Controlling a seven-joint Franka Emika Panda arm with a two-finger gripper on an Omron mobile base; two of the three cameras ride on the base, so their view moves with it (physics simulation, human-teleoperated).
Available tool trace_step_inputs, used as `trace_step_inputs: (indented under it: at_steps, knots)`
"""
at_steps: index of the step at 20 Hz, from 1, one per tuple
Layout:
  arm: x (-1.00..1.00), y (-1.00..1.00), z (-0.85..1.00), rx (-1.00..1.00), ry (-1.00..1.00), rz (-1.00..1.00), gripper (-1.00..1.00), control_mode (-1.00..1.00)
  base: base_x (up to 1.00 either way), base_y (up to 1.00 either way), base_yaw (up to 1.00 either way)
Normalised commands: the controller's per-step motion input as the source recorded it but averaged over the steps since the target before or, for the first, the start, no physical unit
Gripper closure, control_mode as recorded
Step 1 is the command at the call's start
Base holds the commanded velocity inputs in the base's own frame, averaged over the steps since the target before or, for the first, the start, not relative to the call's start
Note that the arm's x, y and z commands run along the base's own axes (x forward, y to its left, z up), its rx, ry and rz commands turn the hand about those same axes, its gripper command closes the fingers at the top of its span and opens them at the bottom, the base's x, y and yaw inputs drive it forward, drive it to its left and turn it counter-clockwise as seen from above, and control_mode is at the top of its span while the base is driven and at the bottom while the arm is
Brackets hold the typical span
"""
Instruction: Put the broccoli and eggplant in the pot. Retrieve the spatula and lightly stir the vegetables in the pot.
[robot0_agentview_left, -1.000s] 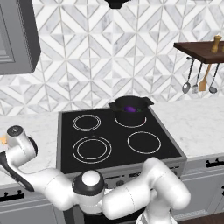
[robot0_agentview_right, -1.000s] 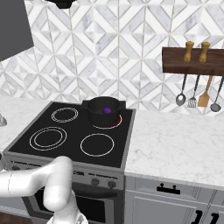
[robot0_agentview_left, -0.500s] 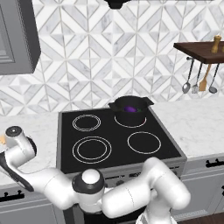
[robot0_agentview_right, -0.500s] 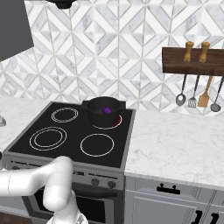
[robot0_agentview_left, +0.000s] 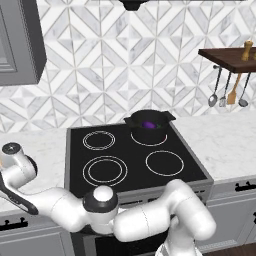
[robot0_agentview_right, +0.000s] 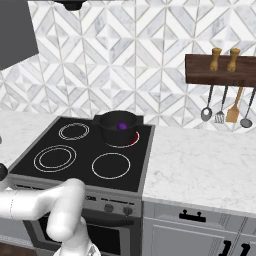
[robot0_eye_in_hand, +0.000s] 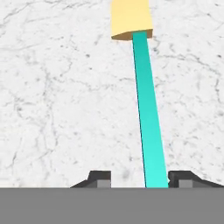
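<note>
The spatula lies on the white marble counter (robot0_eye_in_hand: 52, 96), its thin teal handle (robot0_eye_in_hand: 148, 122) running away from the hand to the yellow-orange blade (robot0_eye_in_hand: 130, 17). My gripper (robot0_eye_in_hand: 141, 180) is open just above the counter, and the handle's near end passes between the two fingertips (robot0_eye_in_hand: 99, 179), closer to the right one. The black pot (robot0_agentview_left: 147, 131) (robot0_agentview_right: 118, 130) stands on the stove's back right burner. The purple eggplant (robot0_agentview_left: 148, 124) (robot0_agentview_right: 121, 126) sits inside it. The broccoli is out of view.
The black stove top (robot0_agentview_left: 120, 160) has three bare burner rings. A wooden shelf (robot0_agentview_right: 220, 70) at the right carries two mills, with long-handled utensils (robot0_agentview_right: 232, 107) hanging under it. A grey cabinet (robot0_agentview_left: 17, 40) hangs at the upper left, above my outstretched arm (robot0_agentview_left: 20, 172).
The hand at the far left of the counter has barely shifted. The pot and the eggplant stay where they were.
</note>
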Motion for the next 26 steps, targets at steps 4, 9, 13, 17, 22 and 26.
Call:
trace_step_inputs:
  at_steps: [4,9,13,17,22,26]
  knots:
    - [-0.47,0.00,-1.00,0.00,0.00,0.02,1.00,-1.00,0.00,0.00,0.00]
    - [-0.23,-0.79,-0.81,0.00,0.01,0.00,1.00,-1.00,0.00,0.00,0.00]
    - [-0.48,-1.00,-0.65,0.00,-0.07,0.00,1.00,-1.00,0.00,0.00,0.00]
    - [-0.80,-1.00,-0.53,0.00,-0.24,0.00,1.00,-1.00,0.00,0.00,0.00]
    - [-0.30,-0.74,-0.17,0.14,-0.22,0.00,1.00,-1.00,0.00,0.00,0.00]
    - [-0.21,-0.46,0.78,0.28,-0.06,0.00,1.00,-1.00,0.00,0.00,0.00]
